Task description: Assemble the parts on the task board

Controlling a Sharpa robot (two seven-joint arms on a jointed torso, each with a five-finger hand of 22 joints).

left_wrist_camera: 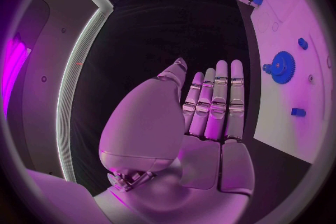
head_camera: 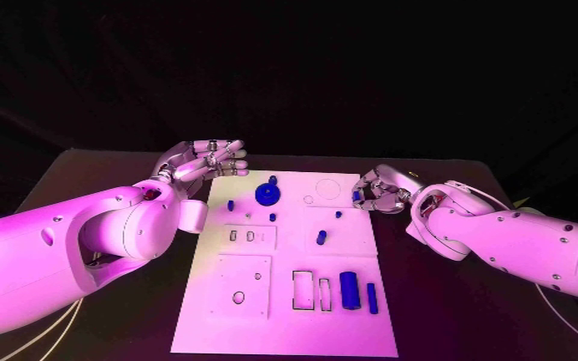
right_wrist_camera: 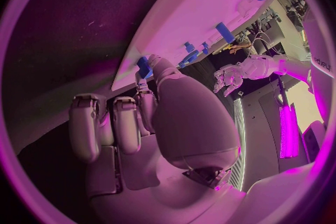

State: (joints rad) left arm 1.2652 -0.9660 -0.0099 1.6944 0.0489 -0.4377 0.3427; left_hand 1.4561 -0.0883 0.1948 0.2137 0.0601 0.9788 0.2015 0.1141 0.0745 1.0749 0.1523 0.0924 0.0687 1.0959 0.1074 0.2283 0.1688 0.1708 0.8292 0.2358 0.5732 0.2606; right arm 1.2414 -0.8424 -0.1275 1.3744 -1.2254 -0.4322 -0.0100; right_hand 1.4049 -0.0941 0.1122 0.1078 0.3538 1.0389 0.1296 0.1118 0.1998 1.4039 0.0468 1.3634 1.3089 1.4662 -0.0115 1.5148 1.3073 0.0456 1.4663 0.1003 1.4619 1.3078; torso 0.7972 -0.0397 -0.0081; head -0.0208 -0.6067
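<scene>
On the black table [head_camera: 120, 327] lies the white task board [head_camera: 289, 327], its blue parts scattered: a gear [head_camera: 267, 195] toward 12 o'clock, a cylinder [head_camera: 349, 289] toward 5. At 3 o'clock the right hand [head_camera: 383, 190] pinches a small blue part [right_wrist_camera: 144, 66] at the board's edge. At 10 o'clock the left hand [head_camera: 207, 160] hovers empty, fingers straight and side by side.

White task board [head_camera: 289, 311], blue parts [head_camera: 349, 289], table [head_camera: 458, 319] seemingly black
</scene>
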